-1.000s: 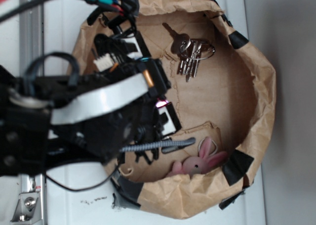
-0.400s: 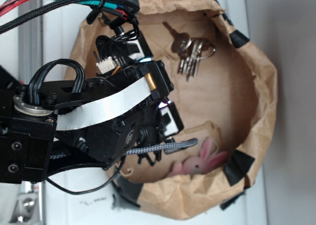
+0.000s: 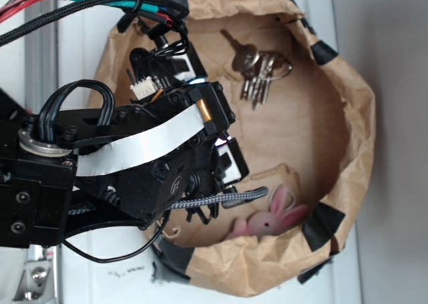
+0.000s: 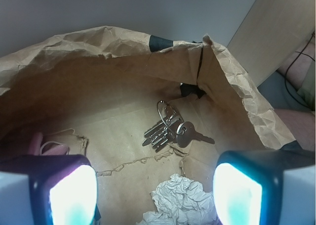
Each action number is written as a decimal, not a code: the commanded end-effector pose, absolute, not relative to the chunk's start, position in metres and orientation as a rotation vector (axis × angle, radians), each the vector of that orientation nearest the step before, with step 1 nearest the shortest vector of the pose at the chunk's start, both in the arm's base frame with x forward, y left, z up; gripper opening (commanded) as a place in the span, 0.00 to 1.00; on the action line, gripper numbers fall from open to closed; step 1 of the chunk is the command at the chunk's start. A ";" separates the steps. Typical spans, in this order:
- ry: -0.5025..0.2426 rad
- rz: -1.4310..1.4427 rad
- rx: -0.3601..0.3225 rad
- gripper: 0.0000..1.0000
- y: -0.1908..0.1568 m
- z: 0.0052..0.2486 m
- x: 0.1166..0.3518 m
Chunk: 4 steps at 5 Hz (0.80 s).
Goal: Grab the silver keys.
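Jaws spread wide and empty, the gripper (image 4: 155, 195) hanging above the floor of the brown paper enclosure (image 4: 98, 52). Nothing grabbed yet; approach, descent and closing all remain, I'd say. Ahead of the fingers, beyond the crumpled white paper ball (image 4: 180, 200), the silver keys (image 4: 170, 127) lie flat near the far wall, well apart from both pads.

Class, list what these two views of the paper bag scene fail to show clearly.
- Exterior view: the arm hides the gripper and the paper ball.
- Wrist view: the pink bunny is mostly hidden behind a fingertip.
- Both views: the silver keys overlap; their count is unclear.
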<state>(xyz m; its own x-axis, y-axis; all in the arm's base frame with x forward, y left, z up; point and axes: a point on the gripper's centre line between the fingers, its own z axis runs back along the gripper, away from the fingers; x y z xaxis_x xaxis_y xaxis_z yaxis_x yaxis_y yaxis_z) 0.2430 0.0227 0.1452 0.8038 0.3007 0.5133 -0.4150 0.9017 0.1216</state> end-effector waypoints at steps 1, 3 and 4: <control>-0.419 0.164 0.147 1.00 0.033 0.131 0.269; -0.457 0.200 0.256 1.00 0.050 0.100 0.286; -0.455 0.204 0.273 1.00 0.053 0.091 0.286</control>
<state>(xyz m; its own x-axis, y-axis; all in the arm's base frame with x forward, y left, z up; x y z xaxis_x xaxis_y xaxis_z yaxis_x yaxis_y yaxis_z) 0.2847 0.0437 0.0764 0.8980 0.1038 0.4277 -0.2172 0.9497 0.2254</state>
